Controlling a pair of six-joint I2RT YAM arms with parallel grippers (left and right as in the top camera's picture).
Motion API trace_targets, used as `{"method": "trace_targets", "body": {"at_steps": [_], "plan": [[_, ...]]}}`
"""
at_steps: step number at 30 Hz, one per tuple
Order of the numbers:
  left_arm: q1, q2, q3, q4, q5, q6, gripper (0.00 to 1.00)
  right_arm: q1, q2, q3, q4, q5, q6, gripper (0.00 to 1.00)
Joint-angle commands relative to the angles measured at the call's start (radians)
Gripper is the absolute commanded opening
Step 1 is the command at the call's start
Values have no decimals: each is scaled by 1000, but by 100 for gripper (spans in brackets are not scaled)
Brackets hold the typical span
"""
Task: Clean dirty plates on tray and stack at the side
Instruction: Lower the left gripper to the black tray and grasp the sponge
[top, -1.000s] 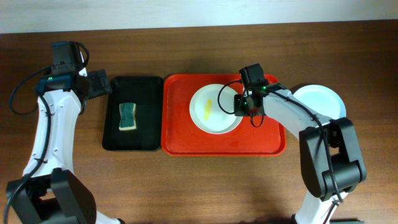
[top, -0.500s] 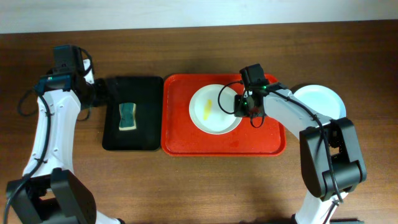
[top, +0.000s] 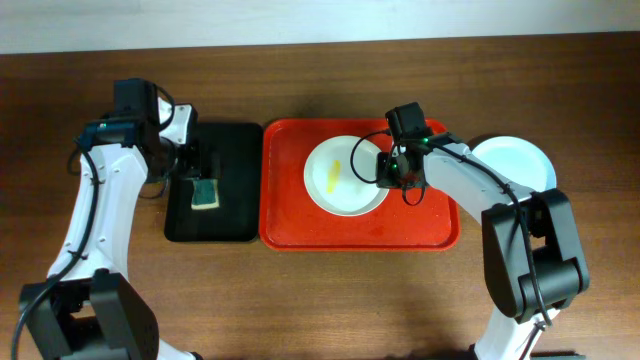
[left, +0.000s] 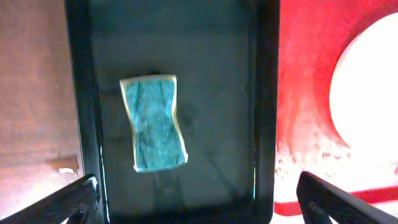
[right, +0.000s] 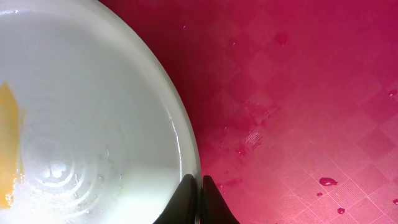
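Overhead, the wooden table (top: 320, 300) ran bare between the two arms' bases on its 6 o'clock side, and a pale wall strip (top: 320, 20) closed the 12 o'clock edge. At the middle lay the red tray (top: 440, 225), its raised rim unbroken, with free red floor toward 6 o'clock and 3 o'clock. On it sat the white plate (top: 345, 175), nearer the 12 o'clock rim, carrying a yellow smear (top: 334, 174) left of its centre. The right gripper (top: 383, 170) was clamped tight on that plate's 3 o'clock rim; the right wrist view showed its fingertips (right: 186, 198) pressed together over the plate's edge, with water droplets (right: 328, 181) beading the tray floor beside them. Off the tray at 3 o'clock, on the bare wood, rested a pale mint-blue plate (top: 515, 160); whether another lay under it could not be told. At the tray's 9 o'clock, just beside its rim, lay the black tray (top: 235, 215) holding a green sponge (left: 153, 122) toward its 9 o'clock side. The left gripper (top: 192, 165) hung over this black tray with its jaws spread wide, holding nothing, the sponge lying apart between and ahead of its fingers
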Motion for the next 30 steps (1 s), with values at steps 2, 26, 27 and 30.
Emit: {"method": "trace_targets", "body": {"at_steps": [2,26,27,30], "plan": [[-1,6,-36,37,-19,26,46,5,19,-12,-14,-14,5,4],[-5,187,-190,270,-145,-71,45,5,19,-12,-11,-13,5,5],[-5,192,-190,274,-145,-71,45,5,19,-12,-11,-14,5,5],[-6,215,-190,293,-145,-71,44,5,19,-12,-13,-13,4,5]]}}
